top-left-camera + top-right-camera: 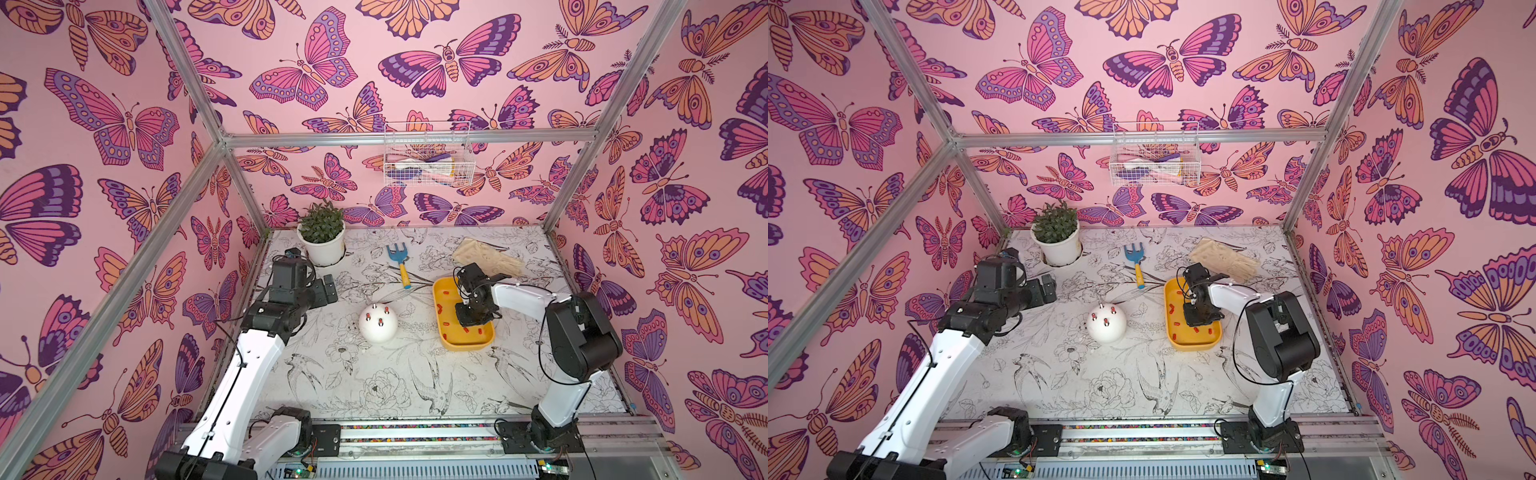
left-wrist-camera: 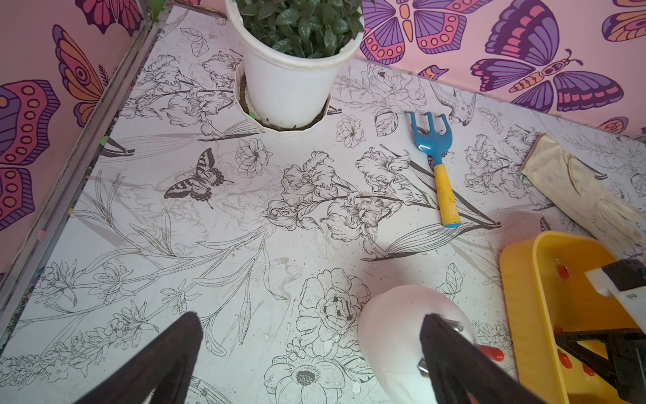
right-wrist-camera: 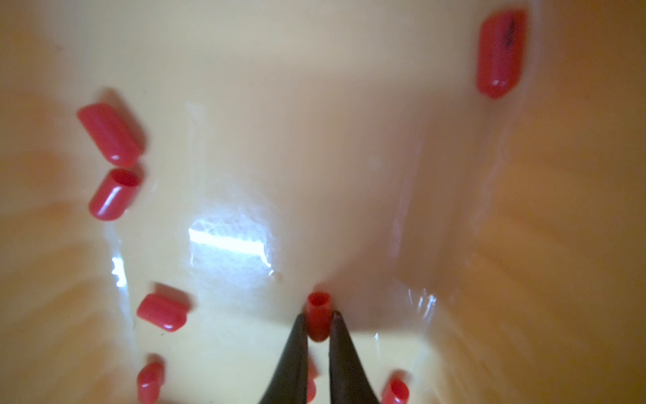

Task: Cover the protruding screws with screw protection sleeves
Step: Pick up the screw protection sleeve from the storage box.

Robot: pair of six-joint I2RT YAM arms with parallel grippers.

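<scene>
The left arm [image 1: 253,357], white links with black joints, reaches forward from its base and angles inward. At its end the left gripper [image 2: 310,316] stands wide open, its dark fingers [image 2: 174,353] splayed with nothing between them. The right arm [image 1: 519,296] folds at the elbow and points its wrist steeply down. The right gripper [image 3: 318,320] pinches a small red capsule-shaped rubbery sleeve [image 3: 318,311], whose open end pokes out past the tips.
</scene>
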